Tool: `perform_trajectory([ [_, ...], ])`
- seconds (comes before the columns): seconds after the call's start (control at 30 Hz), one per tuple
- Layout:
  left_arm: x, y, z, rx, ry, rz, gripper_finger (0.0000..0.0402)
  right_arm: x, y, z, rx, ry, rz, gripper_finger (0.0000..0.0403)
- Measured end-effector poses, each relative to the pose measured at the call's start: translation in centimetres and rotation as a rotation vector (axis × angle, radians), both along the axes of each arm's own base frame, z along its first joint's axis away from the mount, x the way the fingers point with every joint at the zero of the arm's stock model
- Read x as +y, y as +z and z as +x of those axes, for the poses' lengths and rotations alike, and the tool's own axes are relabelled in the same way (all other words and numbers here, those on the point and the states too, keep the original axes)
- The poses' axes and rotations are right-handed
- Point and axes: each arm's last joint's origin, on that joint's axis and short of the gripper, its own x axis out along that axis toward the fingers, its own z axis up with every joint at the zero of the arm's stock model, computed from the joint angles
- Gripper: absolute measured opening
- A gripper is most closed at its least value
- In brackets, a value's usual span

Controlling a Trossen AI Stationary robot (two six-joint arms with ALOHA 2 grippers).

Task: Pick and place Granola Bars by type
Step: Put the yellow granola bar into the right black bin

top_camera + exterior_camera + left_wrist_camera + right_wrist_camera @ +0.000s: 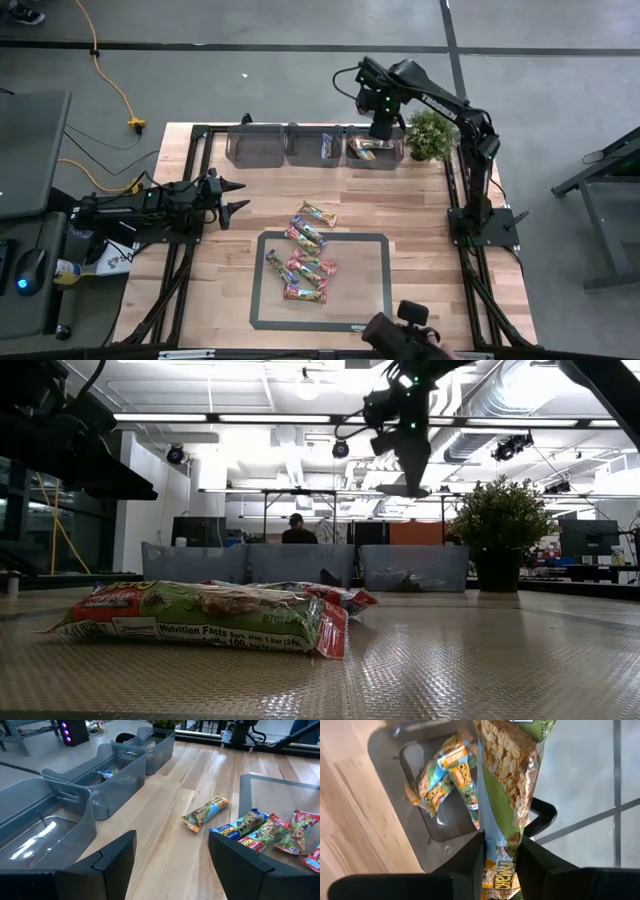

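Note:
Several granola bars in green-tan, red-pink and blue wrappers lie flat on the dark-framed mat; one more lies just beyond it. My right gripper hangs over the right-hand grey bin, shut on a green-tan bar. Below it, bars of that type lie in this bin. The middle bin holds a blue bar. My left gripper waits open at the table's left, touching nothing. My right gripper pinches the green-tan bar between its two fingers, near one end of the wrapper. A short bit of that end shows behind the fingers. The fingers point steeply down. The bar is lifted clear, above the right-hand bin.
A third grey bin stands left of the other two along the far edge. A potted plant stands right of the bins, close to my right arm. Bare wood lies between the bins and the mat. A person sits far behind the table.

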Motion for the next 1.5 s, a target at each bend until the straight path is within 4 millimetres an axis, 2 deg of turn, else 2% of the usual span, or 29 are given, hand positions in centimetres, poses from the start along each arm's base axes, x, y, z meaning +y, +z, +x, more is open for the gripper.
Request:
perform_trajectory([
  [0.4, 0.0, 0.0, 0.0, 0.000, 0.000, 0.000, 0.0243, -1.1, -4.8, 1.7, 0.139, 0.064, 0.134, 0.0082],
  [0.67, 0.0, 0.0, 0.0, 0.000, 0.000, 0.000, 0.0243, -0.9, -7.2, 2.2, 0.246, 0.080, 0.230, 0.0082],
  [0.93, 0.0, 0.0, 0.0, 0.000, 0.000, 0.000, 0.0243, 0.0, -7.5, 3.1, 0.257, 0.117, 0.232, 0.0082],
  [1.5, 0.0, 0.0, 0.0, 0.000, 0.000, 0.000, 0.0243, 0.0, -7.5, 3.1, 0.227, 0.073, 0.255, 0.0083],
])
